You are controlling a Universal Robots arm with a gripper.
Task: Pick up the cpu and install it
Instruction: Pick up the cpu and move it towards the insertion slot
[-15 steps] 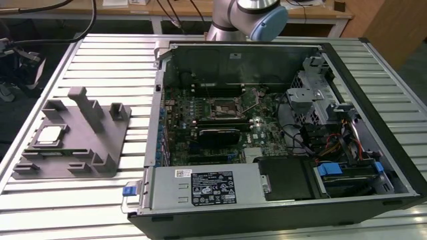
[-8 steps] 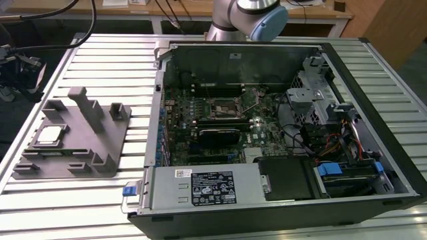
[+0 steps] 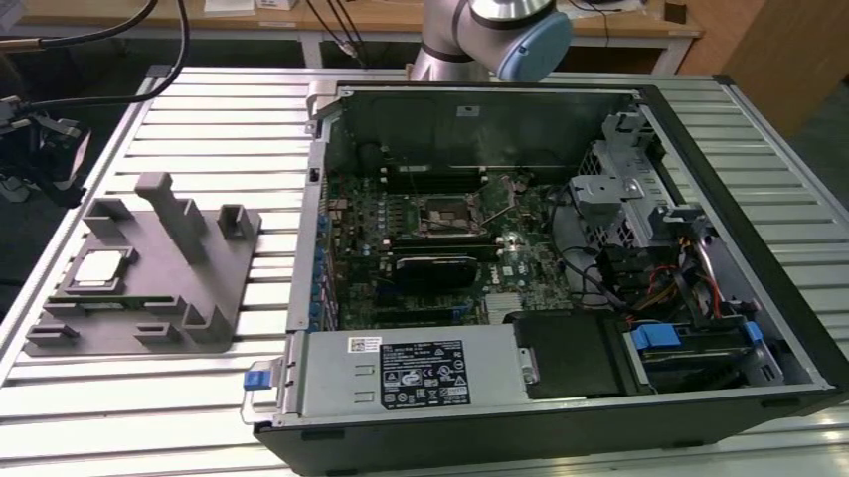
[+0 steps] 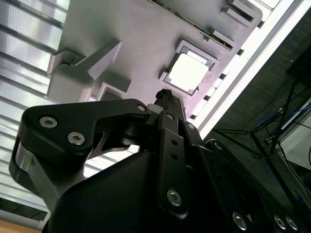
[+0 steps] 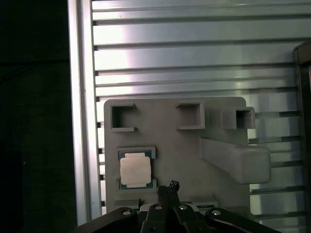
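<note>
The cpu (image 3: pixel 99 268), a small silvery square chip with a pale greenish rim, lies flat in a recess of the grey fixture (image 3: pixel 159 298) at the exterior view's left. In both wrist views my gripper (image 5: pixel 168 188) hangs above the fixture (image 5: pixel 170 141), beside the cpu (image 5: pixel 135 171) and apart from it. The black fingers (image 4: pixel 167 97) are pressed together with nothing between them, and their tips point down near the cpu (image 4: pixel 188 73). The black-framed socket (image 3: pixel 451 212) sits in the middle of the motherboard, inside the open computer case.
The open computer case (image 3: pixel 558 427) takes up the exterior view's middle and right, with drive bays and cables inside. The fixture carries raised posts (image 3: pixel 166 204) and a sloped block (image 5: pixel 235 158). The slatted metal table (image 3: pixel 199 109) ends close beside the fixture at an edge (image 5: pixel 80 121).
</note>
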